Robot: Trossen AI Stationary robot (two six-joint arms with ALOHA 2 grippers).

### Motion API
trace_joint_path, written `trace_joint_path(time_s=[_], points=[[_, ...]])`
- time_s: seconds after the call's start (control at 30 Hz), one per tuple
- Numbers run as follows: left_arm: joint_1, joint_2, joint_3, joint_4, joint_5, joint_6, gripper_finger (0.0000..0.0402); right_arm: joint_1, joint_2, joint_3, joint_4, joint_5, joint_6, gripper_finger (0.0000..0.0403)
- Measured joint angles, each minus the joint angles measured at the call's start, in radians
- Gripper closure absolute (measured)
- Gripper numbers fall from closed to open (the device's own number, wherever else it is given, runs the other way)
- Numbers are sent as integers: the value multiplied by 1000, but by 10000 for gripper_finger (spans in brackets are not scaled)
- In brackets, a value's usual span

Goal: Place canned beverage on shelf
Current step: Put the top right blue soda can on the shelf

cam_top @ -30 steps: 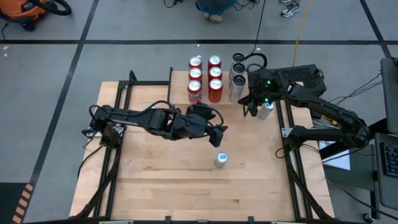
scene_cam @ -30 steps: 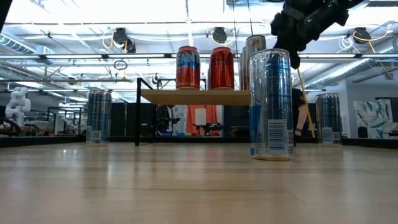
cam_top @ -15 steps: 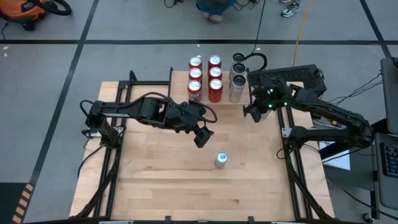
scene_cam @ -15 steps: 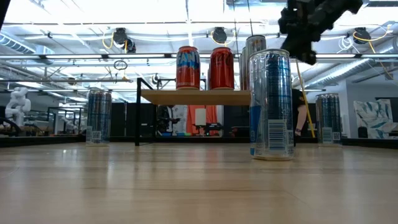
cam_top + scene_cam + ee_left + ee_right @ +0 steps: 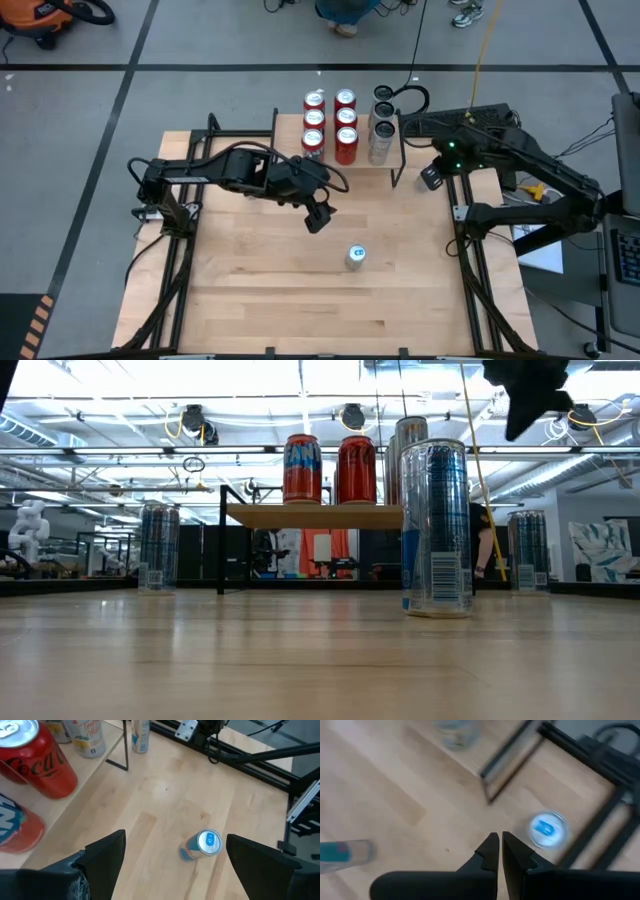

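Left hand (image 5: 317, 222): fingers spread wide and holding nothing, above the bare surface (image 5: 260, 280) near its middle. A second ago it was further right, nearer the lone can; it has pulled back to the left.
Right hand (image 5: 430, 178): fingers pressed together, holding nothing, at the surface's right edge by the frame rail. A second ago it hung just beside the shelf's right end over a can there; it has drawn off to the right.
Lone can (image 5: 355, 256): upright on the surface, blue top, well apart from both hands, unmoved.
Shelf (image 5: 395, 160): at the far edge, carrying red cans (image 5: 345, 120) in two rows and silver cans (image 5: 381, 125) at its right end; unchanged.
Can by the shelf leg (image 5: 548, 829): stands on the surface below the right hand, blue top showing in the right wrist view.
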State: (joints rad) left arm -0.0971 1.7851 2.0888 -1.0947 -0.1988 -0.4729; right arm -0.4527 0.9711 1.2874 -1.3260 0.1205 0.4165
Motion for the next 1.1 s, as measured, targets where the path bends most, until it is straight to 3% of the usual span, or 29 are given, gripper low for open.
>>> trace_joint_path(time_s=[0.23,0.37,0.5,0.83,1.1], points=[[-10,0,0,2,13,-19,54,-46,104,8,-93,40,43,403],[-17,0,0,5,13,-28,54,-86,181,8,-100,40,-18,391],[-16,0,0,-19,15,-38,54,-126,239,8,-108,36,-123,339],[-17,0,-1,-75,13,-41,54,-252,322,7,-102,40,-381,161],[-16,0,-1,-75,4,-42,54,-333,331,7,-73,-21,-524,105]])
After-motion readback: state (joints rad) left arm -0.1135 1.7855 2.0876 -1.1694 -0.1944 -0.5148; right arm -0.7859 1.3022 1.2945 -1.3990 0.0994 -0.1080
